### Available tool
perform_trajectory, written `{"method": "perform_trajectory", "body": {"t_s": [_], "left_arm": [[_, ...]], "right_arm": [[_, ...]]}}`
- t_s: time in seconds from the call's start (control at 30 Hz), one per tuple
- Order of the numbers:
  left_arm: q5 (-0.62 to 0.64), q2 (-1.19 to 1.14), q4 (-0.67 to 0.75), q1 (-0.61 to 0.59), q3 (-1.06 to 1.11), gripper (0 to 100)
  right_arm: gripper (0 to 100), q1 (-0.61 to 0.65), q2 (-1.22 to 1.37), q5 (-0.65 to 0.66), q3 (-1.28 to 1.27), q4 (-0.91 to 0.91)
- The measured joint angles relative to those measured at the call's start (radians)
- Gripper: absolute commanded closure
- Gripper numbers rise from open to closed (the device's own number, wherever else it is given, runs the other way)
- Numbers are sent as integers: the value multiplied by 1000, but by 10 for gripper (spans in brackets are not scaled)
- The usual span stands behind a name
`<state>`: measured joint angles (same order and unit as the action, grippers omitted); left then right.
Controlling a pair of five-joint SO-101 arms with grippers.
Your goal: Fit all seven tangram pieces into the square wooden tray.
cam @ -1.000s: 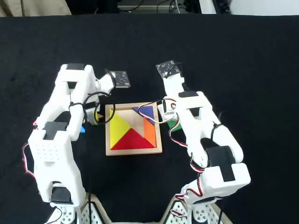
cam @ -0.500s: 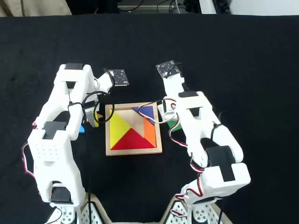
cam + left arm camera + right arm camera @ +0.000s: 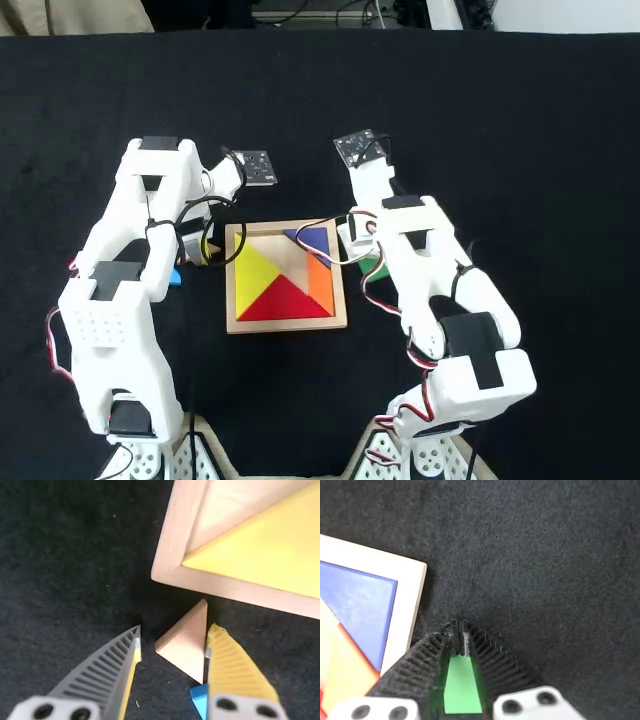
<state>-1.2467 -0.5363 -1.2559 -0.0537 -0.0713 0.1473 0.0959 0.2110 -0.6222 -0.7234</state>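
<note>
The square wooden tray [image 3: 286, 322] lies between the two arms and holds a yellow triangle [image 3: 254, 272], a red triangle [image 3: 287, 300], an orange piece [image 3: 320, 283] and a blue triangle [image 3: 313, 239]. My left gripper [image 3: 175, 630] stands open just outside the tray's corner [image 3: 170, 572], on the tray's left in the high view. A small tan triangle [image 3: 186, 645] lies on the cloth between its fingers, against the yellow finger [image 3: 231, 665]. My right gripper [image 3: 460, 627] is shut on a green piece [image 3: 461, 682] beside the tray's right rim [image 3: 414, 597].
A small light blue piece [image 3: 199, 700] lies on the black cloth in front of the tan triangle, also seen as the blue piece [image 3: 176, 277] left of the tray. The left arm [image 3: 130, 250] and right arm [image 3: 440, 290] flank the tray closely. Black cloth stretches wide to the far side.
The left arm's wrist shifted slightly away from the tray's near side and then held. The right arm and the pieces in the tray have not moved.
</note>
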Motion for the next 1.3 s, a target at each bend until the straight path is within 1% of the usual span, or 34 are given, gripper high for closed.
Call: {"method": "perform_trajectory", "body": {"t_s": [0.3, 0.4, 0.57, 0.7, 1.03, 1.13, 1.3], "left_arm": [[2, 0, -3, 0, 0, 805], [2, 0, -32, 0, -2, 807], [2, 0, -40, 0, -2, 880], [2, 0, -46, 0, 0, 866], [2, 0, -49, 0, 0, 870], [2, 3, -71, 0, -2, 870], [18, 48, -204, 0, -26, 894]], "right_arm": [[984, 0, 0, 0, 0, 0], [984, 0, 0, 0, 0, 0], [984, 0, 0, 0, 0, 0], [984, 0, 0, 0, 0, 0], [984, 0, 0, 0, 0, 0], [984, 0, 0, 0, 0, 0], [984, 0, 0, 0, 0, 0]]}}
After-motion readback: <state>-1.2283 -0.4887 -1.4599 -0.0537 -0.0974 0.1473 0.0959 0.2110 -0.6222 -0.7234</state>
